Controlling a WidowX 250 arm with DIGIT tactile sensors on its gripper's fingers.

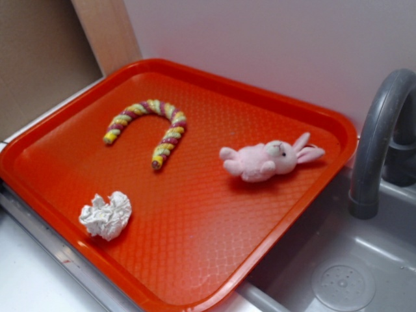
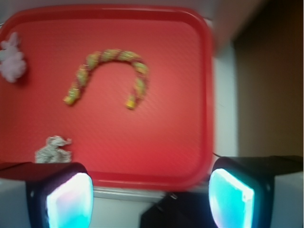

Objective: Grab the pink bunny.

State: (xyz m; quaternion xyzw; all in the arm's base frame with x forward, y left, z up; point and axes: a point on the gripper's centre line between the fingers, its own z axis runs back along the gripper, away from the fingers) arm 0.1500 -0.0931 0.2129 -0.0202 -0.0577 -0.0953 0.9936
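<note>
A white wall stood behind an orange tray point(image 1: 78, 162) set partly over a grey sink point(image 1: 364, 260). On the tray, from the left, a crumpled white paper ball point(image 1: 106, 215) lay near the front edge, a curved pink-yellow-green rope toy point(image 1: 147, 127) farther back, and the pink bunny point(image 1: 268, 160) on its side toward the right, ears pointing at the grey faucet point(image 1: 380, 140). In the blurred wrist view, the gripper point(image 2: 151, 202) hung wide apart and empty at the tray's near edge, well apart from the bunny.

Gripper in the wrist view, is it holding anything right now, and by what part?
Nothing is held. The gripper is open and empty, while the small pale-pink plush bunny lies untouched on the orange plastic tray.
</note>
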